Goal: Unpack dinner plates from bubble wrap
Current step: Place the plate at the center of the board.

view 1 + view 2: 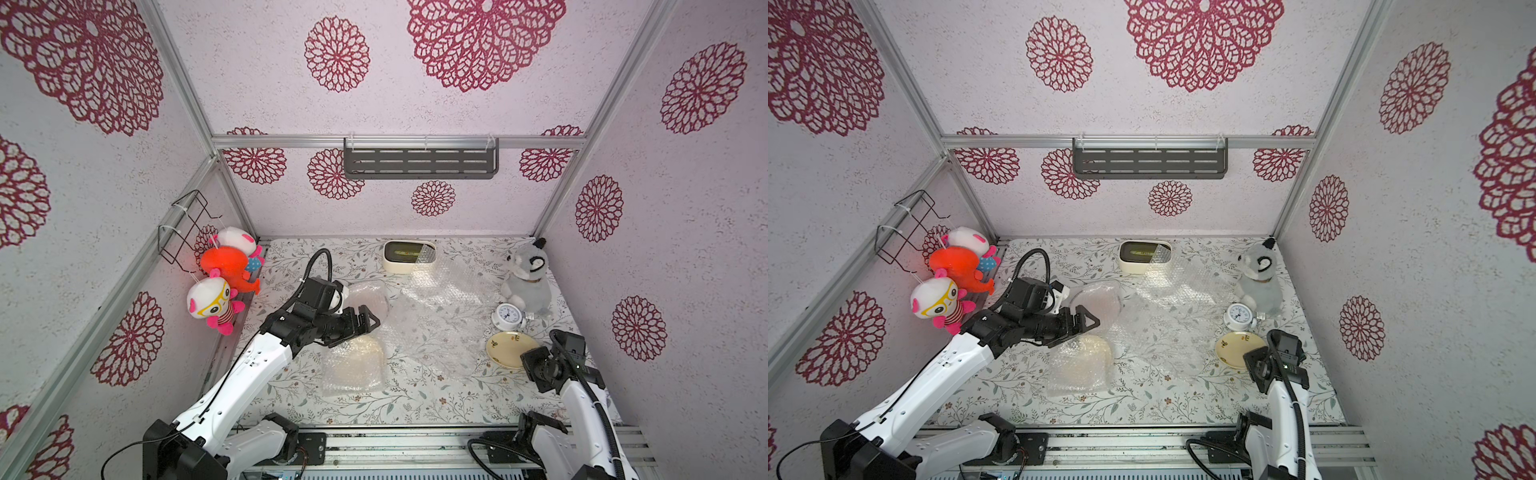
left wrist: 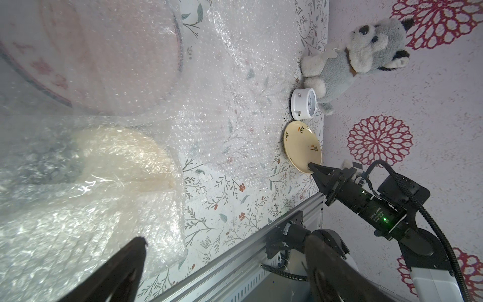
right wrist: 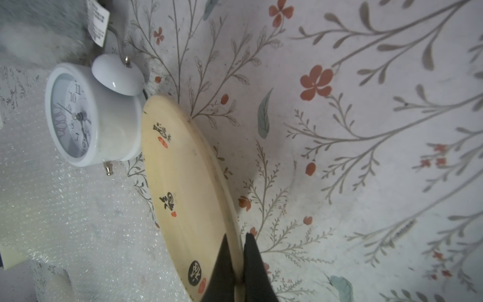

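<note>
Held: bare cream round ceramic plate (image 3: 180, 183) at the right, just beside white alarm clock (image 1: 508, 314) | right gripper (image 3: 236, 236) narrow, pinching its rim | left gripper (image 1: 365, 319) wide, empty, above clear bubble wrap (image 1: 357, 365) | next: lower flat, release gently — spare the clock.

One bare, two wrapped.
Bare plate (image 1: 505, 349) lay right; wrapped cream plate (image 1: 357, 359) near-left, wrapped dark-rimmed plate (image 1: 369, 300) beyond; loose bubble wrap (image 1: 436, 320) centre.

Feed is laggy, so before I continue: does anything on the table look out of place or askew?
Two things. A corner of the loose bubble wrap is draped up onto the cream box. The unwrapped plate, pinched at its rim by the right tool, looks tilted, close beside the alarm clock.
</note>
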Tool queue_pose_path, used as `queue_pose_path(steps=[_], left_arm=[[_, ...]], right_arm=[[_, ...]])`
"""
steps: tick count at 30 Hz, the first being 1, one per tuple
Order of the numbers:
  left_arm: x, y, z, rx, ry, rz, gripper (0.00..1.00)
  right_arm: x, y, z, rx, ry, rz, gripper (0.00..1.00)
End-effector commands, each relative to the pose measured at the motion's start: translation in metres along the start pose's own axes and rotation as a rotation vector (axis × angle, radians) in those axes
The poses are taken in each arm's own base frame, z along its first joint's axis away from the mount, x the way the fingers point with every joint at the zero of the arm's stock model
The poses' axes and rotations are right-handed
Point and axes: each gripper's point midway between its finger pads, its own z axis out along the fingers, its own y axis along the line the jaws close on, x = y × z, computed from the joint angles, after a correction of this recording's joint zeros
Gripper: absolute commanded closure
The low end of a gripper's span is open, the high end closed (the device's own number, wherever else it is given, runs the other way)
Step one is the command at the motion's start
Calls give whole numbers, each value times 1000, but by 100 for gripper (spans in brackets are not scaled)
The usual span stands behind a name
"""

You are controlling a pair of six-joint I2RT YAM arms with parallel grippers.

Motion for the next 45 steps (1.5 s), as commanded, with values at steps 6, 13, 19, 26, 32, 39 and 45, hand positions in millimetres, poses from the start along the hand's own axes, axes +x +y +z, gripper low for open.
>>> queue_pose_path(steps=[6, 13, 19, 26, 32, 39, 45], left_arm=[[-2, 6, 4, -15, -2, -14, 2], [-2, 7, 2, -18, -7, -18, 2], [-1, 7, 1, -20, -9, -22, 2], [0, 7, 0, -19, -13, -27, 2], [0, 8, -1, -21, -15, -27, 2], [0, 7, -1, -17, -14, -21, 2], [3, 9, -1, -18, -8, -14, 2]], right_arm=[[22, -41, 12, 142, 63, 28, 88], [26, -47, 15, 143, 67, 35, 85], [26, -47, 15, 146, 67, 31, 81], [26, -47, 13, 144, 64, 20, 76], [26, -47, 11, 142, 60, 13, 66], [25, -44, 6, 128, 55, 5, 46], [26, -42, 3, 112, 54, 6, 30]])
